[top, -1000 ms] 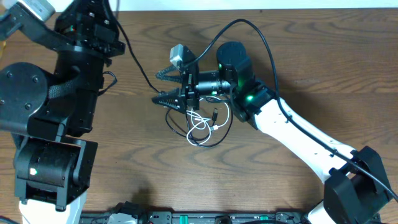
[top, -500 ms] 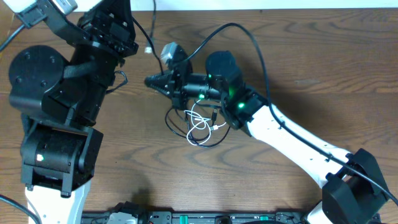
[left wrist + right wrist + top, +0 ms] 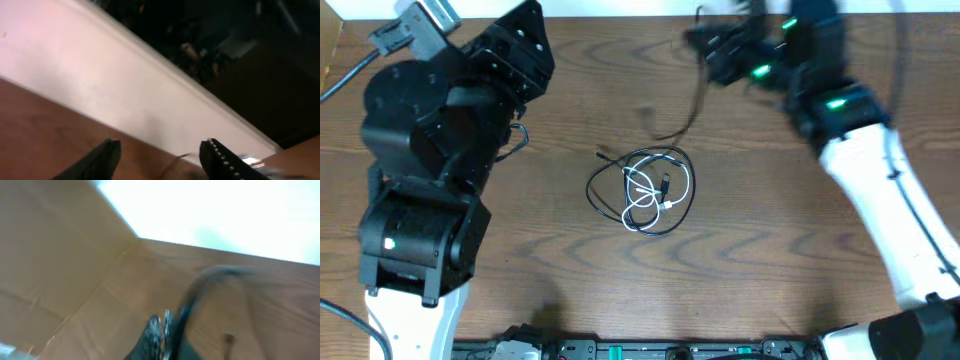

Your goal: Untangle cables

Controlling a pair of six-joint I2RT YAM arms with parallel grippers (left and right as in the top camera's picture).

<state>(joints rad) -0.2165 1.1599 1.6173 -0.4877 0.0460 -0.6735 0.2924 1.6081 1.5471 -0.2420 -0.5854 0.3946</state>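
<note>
The cables (image 3: 642,190) lie in a loose black and white tangle on the middle of the wooden table (image 3: 570,270). My right gripper (image 3: 708,42) is blurred at the back edge, well above and right of the tangle. In the right wrist view the right gripper (image 3: 161,320) is shut, and a thin black cable (image 3: 192,297) runs up from beside its fingers. Overhead, that black cable (image 3: 682,115) shows as a faint smeared line hanging toward the pile. My left gripper (image 3: 162,147) is open with nothing between its fingers, facing the table's back edge. The left arm (image 3: 450,110) stands left of the tangle.
A white wall strip (image 3: 125,90) runs along the back edge of the table. A brown cardboard surface (image 3: 55,265) fills the left of the right wrist view. Dark equipment (image 3: 620,350) lines the front edge.
My right gripper closed on the black cable hanging from my left gripper, then swung up and right to the back edge, drawing the cable with it. The left jaws have opened and the left arm shifted slightly.
</note>
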